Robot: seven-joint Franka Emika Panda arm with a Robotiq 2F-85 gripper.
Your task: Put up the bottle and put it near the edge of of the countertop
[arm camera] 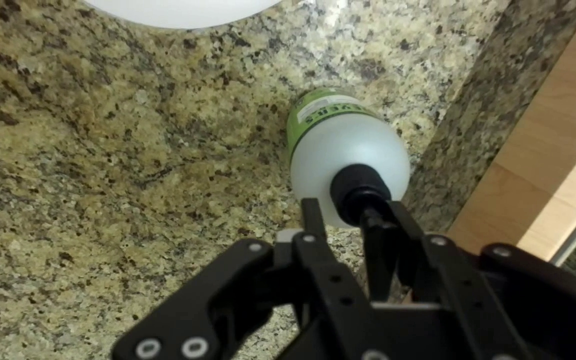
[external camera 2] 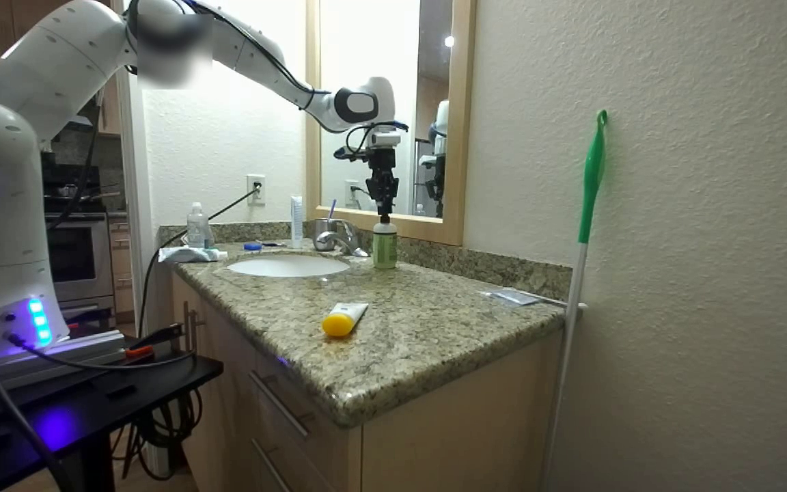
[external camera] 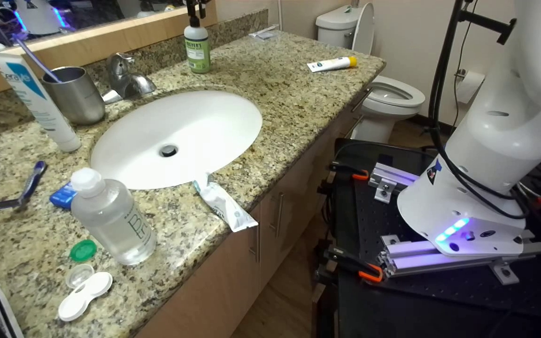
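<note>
In the wrist view, at the lower right of centre, the jaws are standing spread on both sides of the dark pump (arm camera: 360,187); a gap is showing at its left, so they seem not to be pinching it. Below them the green bottle (arm camera: 350,140) is standing upright on the counter (arm camera: 143,165). In an exterior view it is appearing at the upper middle of the frame, near the faucet (external camera: 125,80) and well apart from the counter's front edge.

From here, the bottle may be tipping if the jaws are closing off centre and pushing the pump sideways. A grip on the pump alone may be twisting or slipping, because all the weight is hanging below. At the placing, too little counter under the base may be causing a fall.

Counting outward in an exterior view, I am finding one green bottle, one faucet, one sink (external camera: 214,136), and one metal cup (external camera: 80,98) where one purple stick (external camera: 35,57) is leaning. Three tubes are lying or standing: a standing tube (external camera: 38,103) at upper left, a crumpled tube (external camera: 226,206) near the middle, a yellow-capped tube (external camera: 331,64) at upper right. At lower left are sitting one clear bottle (external camera: 113,220), one razor (external camera: 30,184), one green lid (external camera: 83,250) and one white case (external camera: 85,296).
</note>
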